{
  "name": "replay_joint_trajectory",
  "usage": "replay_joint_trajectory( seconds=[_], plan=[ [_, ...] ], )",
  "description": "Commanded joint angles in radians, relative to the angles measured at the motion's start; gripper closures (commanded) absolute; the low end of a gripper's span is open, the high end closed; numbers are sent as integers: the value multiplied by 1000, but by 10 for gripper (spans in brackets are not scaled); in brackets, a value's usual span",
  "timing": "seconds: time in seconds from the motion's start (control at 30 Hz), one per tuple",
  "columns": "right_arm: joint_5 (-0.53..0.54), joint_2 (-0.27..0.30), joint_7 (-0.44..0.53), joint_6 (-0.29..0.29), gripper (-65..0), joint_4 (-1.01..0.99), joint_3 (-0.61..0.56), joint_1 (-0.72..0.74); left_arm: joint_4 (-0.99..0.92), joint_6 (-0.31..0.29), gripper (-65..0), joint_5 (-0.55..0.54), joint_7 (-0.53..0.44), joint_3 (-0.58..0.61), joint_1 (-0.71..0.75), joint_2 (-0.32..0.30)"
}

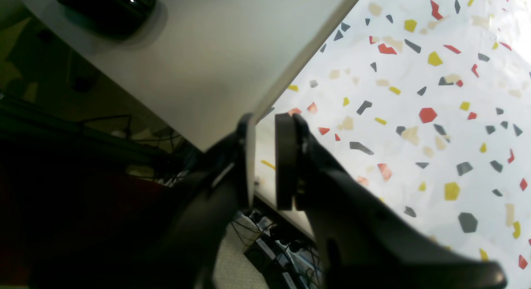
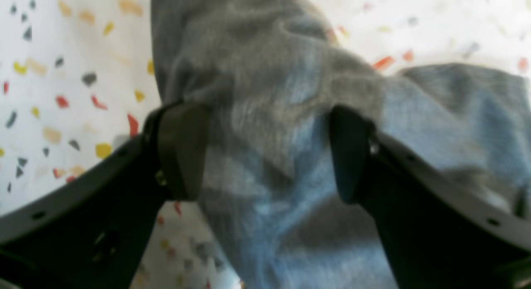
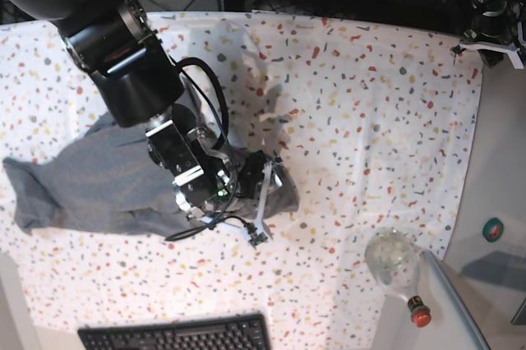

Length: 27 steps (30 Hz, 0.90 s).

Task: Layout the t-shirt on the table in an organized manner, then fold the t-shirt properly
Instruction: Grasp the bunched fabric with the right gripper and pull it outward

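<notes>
The grey t-shirt [image 3: 99,177] lies bunched on the left half of the speckled table [image 3: 370,120], its right end crumpled into a lump. My right gripper [image 3: 263,190] hovers over that lump. In the right wrist view the right gripper [image 2: 265,127] is open wide, with folds of the t-shirt [image 2: 269,73] just beyond and between the fingertips but nothing pinched. The left arm [image 3: 491,5] sits at the table's far right corner, away from the shirt. There the left gripper [image 1: 265,119] shows only a thin slit between its pads, empty, over the table's edge [image 1: 415,115].
A black keyboard [image 3: 177,335] lies at the front edge. A clear glass bottle [image 3: 394,260] with a red cap [image 3: 419,313] rests at the front right. A pale grey desk [image 1: 199,52] with a dark object [image 1: 105,9] adjoins the cloth's right edge. Cables run along the back.
</notes>
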Motion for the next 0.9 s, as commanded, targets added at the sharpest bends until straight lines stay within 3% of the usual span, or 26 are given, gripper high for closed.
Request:
replay_joint_trajectory(
  seconds=[0.0,0.07,0.13,0.23,0.4,0.5,0.63,0.73,0.87],
  plan=[
    [-4,-3,37,-7,-416,-22,6,55,13,5,-91,0,-21,-6,9,-12],
    [0,-12,77,-7,-407,-100,4,81,13,5,-91,-5,-21,0,21,-10],
    [0,-14,85,-7,-320,-126,3,84,13,5,-91,-4,-21,0,23,-12],
    [0,-9,85,-1,0,-72,3,30,12,5,-91,0,-21,-1,23,-12],
    [-3,57,74,-1,0,250,6,-154,4,5,-91,0,-21,2,15,-12],
    [-3,104,-7,-1,0,534,6,-278,-25,5,-91,0,-21,0,-8,-15],
    [-3,207,-58,-1,0,862,16,-417,-65,5,-91,0,-23,0,-16,-16],
    [2,245,-61,-1,0,1034,138,-515,-68,5,-91,0,-23,2,-37,-16],
    [2,247,-53,1,0,1157,389,-668,-73,5,-91,0,-23,2,-55,-16]
  ],
)
